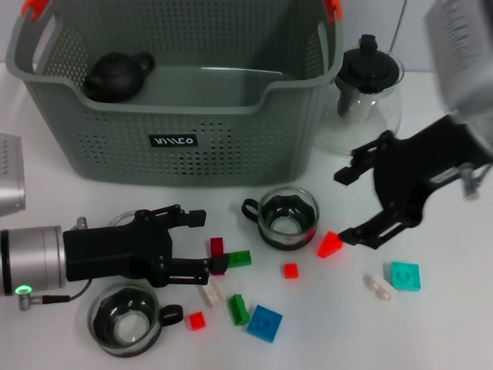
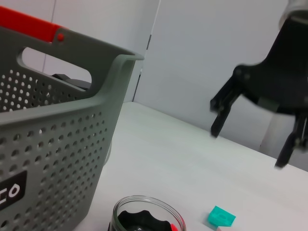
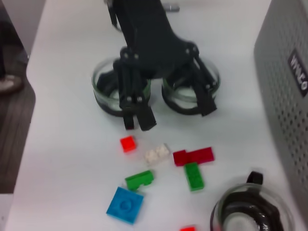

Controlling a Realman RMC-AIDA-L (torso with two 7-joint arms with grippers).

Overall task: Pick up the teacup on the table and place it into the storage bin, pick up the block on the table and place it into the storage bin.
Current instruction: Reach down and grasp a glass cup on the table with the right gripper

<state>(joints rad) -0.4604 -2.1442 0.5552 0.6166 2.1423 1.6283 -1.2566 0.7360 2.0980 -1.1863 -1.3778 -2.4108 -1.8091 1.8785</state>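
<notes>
White tabletop fills the scene, with the grey-green storage bin (image 1: pixel 177 116) at the back holding a dark teapot (image 1: pixel 117 75), and a glass teapot (image 1: pixel 368 96) just beside its right wall. In front of the bin a glass teacup (image 1: pixel 287 216) stands upright; a second teacup (image 1: pixel 125 319) sits nearer the robot on the left. Small blocks lie scattered between them: a red wedge (image 1: pixel 330 244), a dark red piece (image 1: pixel 218 255), greens, a blue plate (image 1: pixel 264 322) and a teal one (image 1: pixel 404 275).

The left gripper (image 1: pixel 202 243) lies low and level over the table, its jaws spread, tips near the dark red piece and holding nothing. The right gripper (image 1: pixel 350 205) hangs above the table just right of the middle teacup, jaws also wide apart and empty, its lower finger close to the red wedge.

Neither cup nor block on the table has been lifted. The risk lies in the crowding: a closing jaw could clip the teacup's rim and tip it, or nudge the wedge away. Both arms also reach toward the same patch and could collide.
</notes>
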